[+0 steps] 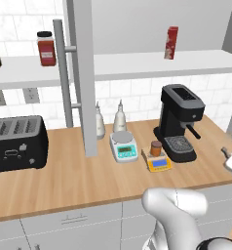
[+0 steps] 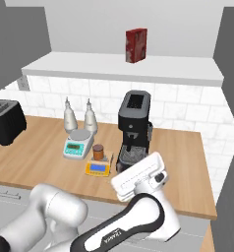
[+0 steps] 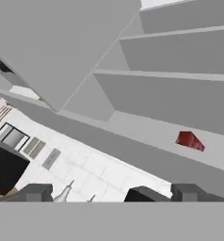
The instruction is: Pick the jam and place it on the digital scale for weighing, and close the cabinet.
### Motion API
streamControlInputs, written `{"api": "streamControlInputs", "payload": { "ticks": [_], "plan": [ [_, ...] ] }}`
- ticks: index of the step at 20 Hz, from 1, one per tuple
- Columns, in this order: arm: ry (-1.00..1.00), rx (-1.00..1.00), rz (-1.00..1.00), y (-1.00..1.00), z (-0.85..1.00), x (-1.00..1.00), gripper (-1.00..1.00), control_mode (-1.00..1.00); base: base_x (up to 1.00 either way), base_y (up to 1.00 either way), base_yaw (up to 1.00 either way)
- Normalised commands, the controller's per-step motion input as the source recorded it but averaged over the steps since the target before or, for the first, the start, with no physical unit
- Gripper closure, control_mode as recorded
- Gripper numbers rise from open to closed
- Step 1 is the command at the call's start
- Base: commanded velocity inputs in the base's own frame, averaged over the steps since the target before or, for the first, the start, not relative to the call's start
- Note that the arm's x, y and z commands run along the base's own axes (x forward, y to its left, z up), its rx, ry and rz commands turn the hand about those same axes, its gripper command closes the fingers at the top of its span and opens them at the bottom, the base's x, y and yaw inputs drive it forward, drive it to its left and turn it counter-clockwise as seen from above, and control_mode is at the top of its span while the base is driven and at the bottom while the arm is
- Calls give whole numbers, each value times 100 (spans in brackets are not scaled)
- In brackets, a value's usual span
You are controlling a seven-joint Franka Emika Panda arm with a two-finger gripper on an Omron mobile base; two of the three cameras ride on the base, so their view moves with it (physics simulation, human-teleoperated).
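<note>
The jam (image 1: 156, 148) (image 2: 98, 150), a short orange-brown jar with a dark lid, stands upright on the grey plate of the yellow digital scale (image 1: 160, 164) (image 2: 98, 169), just left of the coffee machine. The cabinet stands open: its left grey door (image 1: 84, 73) sticks out over the counter with its bar handle (image 1: 64, 73), and the white shelf (image 1: 137, 64) (image 2: 124, 66) is exposed. My gripper (image 3: 113, 191) is open with nothing between its fingertips and points up at the cabinet door (image 3: 62, 42). The white hand (image 2: 138, 178) hovers at the counter's front right.
A black coffee machine (image 1: 179, 122) (image 2: 133, 128), a white-and-teal scale (image 1: 124, 146), two bottles (image 1: 119, 117) and a black toaster (image 1: 15, 141) stand on the wooden counter. On the shelf are a red box (image 1: 171, 42) (image 3: 190, 140) and a red jar (image 1: 46, 49).
</note>
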Motion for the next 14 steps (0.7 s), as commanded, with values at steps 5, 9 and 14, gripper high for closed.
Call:
{"api": "streamControlInputs", "payload": {
  "ticks": [5,9,14],
  "plan": [
    [-13,-10,-2,-13,41,-20,-100,-100,0,0,0],
    [-14,-5,-13,-5,36,-25,-100,-100,0,0,0],
    [-9,-1,-11,-12,9,-17,-100,-100,0,0,0]
  ]
}}
